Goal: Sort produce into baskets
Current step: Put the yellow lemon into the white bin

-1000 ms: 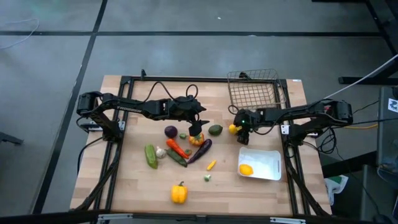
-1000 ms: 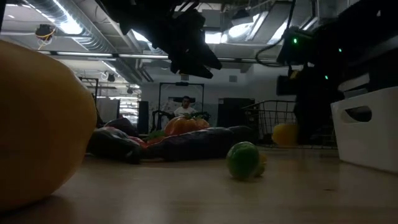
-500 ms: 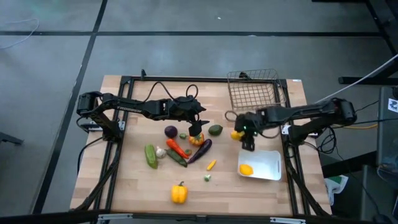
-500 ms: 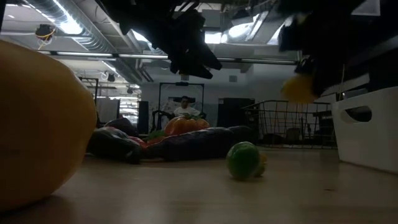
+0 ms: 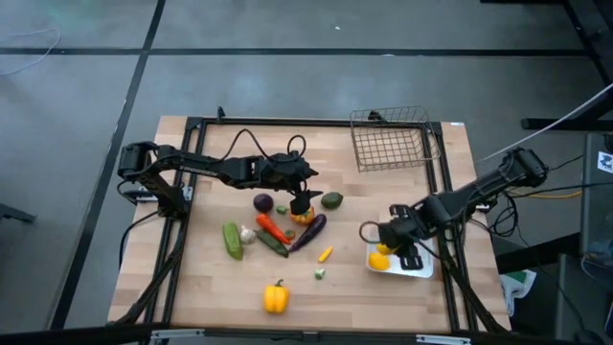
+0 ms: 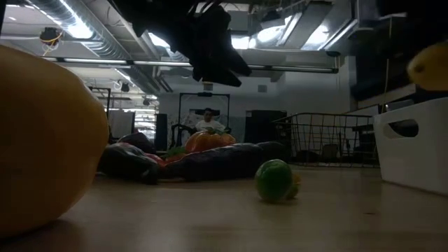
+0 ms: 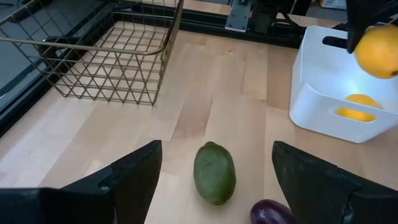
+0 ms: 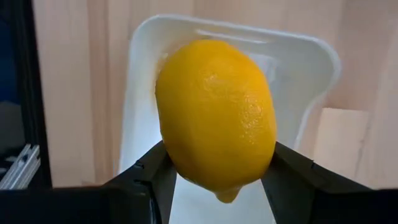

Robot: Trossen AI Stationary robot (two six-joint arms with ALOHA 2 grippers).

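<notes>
Wood-top table [image 5: 211, 278], scanning left to right: left arm reaches in from the left edge, left gripper [image 5: 301, 199] hanging over the produce cluster with its fingers [image 7: 134, 177] spread apart and nothing between them. Cluster under and beside it: green cucumber [image 5: 232, 240], white garlic [image 5: 248, 234], purple round piece [image 5: 262, 202], orange carrot [image 5: 271, 229], purple eggplant [image 5: 308, 232], green avocado-like piece [image 7: 214, 172] lying on bare wood just past the fingers. Nearer the front edge: yellow pepper [image 5: 276, 298], small green piece [image 5: 319, 274], small yellow bit [image 5: 326, 254]. Wire-mesh basket [image 5: 393, 139] sits at the back, right of centre (looks empty from above). Right gripper [image 5: 387, 251] is over the white tray [image 5: 418, 251] at the front right, fingers [image 8: 143, 180] pinched on a yellow lemon [image 8: 216, 118], held above the tray's inside. 1 more lemon [image 7: 354, 106] already lies in the tray.
</notes>
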